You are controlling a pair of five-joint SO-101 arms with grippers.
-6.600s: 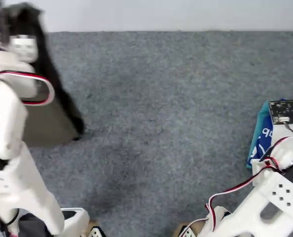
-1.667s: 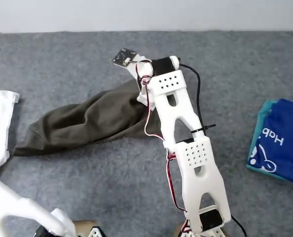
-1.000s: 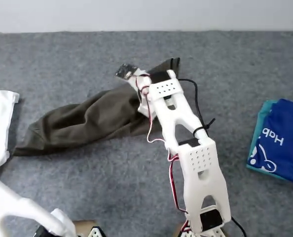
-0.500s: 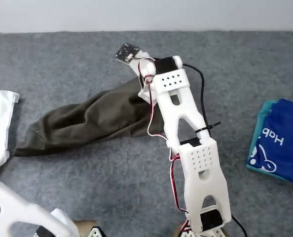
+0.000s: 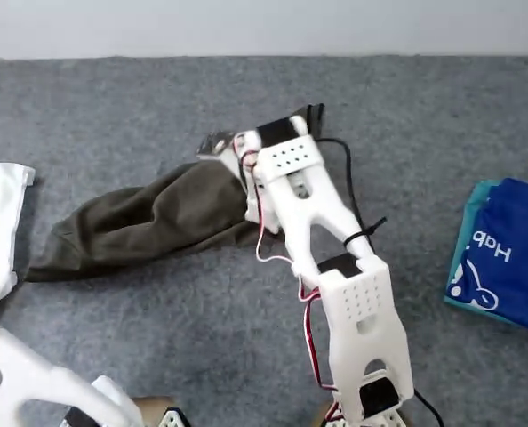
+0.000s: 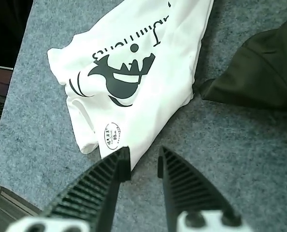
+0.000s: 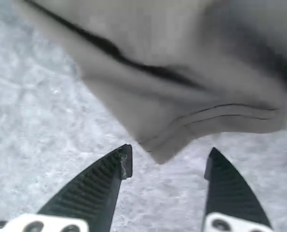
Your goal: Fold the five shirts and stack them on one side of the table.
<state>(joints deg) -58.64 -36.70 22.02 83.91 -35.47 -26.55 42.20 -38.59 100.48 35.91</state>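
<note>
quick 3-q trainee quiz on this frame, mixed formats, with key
1. True or false: the right gripper is shut on the olive shirt.
2. Fill in: the left gripper hangs open by the edge of the ___ shirt.
3. The blue shirt lies: A) under the olive shirt; B) apart from it, on the right arm's side; C) in the left gripper.

Key:
1. False: it is open, with a corner of the shirt's hem just ahead of its fingertips.
2. The white shirt.
3. B.
</note>
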